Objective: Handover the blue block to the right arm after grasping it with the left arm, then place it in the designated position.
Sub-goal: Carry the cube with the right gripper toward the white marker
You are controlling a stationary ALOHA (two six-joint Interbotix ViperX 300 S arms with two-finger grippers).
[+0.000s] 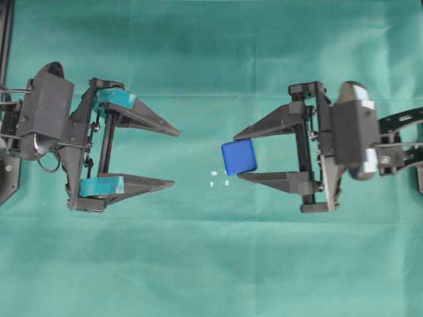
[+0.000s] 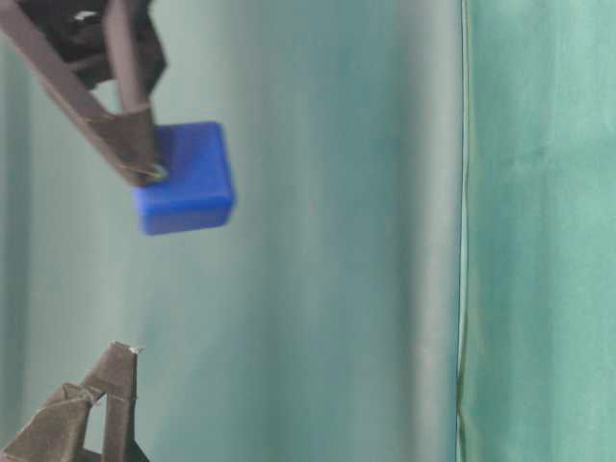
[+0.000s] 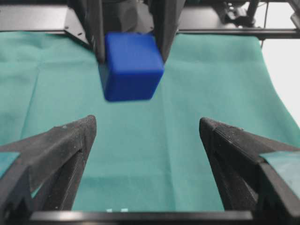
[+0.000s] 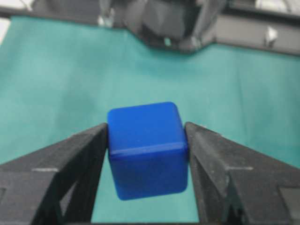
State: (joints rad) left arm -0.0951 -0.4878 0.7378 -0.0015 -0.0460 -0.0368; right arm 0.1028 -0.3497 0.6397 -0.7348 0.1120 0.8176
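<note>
Just right of centre in the overhead view, the blue block (image 1: pixel 238 157) sits pinched between the fingertips of the right arm's end effector (image 1: pixel 245 153), whose black fingers point toward the left of the frame. The right wrist view confirms the grip: both fingertips press the cube's opposite side faces, and the cube is slightly tilted between them. In the table-level view the block hangs in the upper left of the frame, held above the cloth rather than resting on it.

The left arm's end effector (image 1: pixel 174 155) lies well apart at the left of the overhead frame, its teal-padded fingers spread wide and holding nothing. The handover therefore looks complete, and what remains is the placing.

That move turns on one relation. The designated position (image 1: pixel 219 178), a small cluster of white dots on the green tabletop (image 1: pixel 211 277), shows in the overhead view just below and slightly left of the block. It lies near the lower right fingertip and between the two end effectors, but far nearer the right one. The block appears roughly as wide as it is long, so no long axis governs its turn. By my judgement, the right arm needs a short shift toward the lower left of that frame, a squaring of the tilt and a descent.

No containers are in view.
</note>
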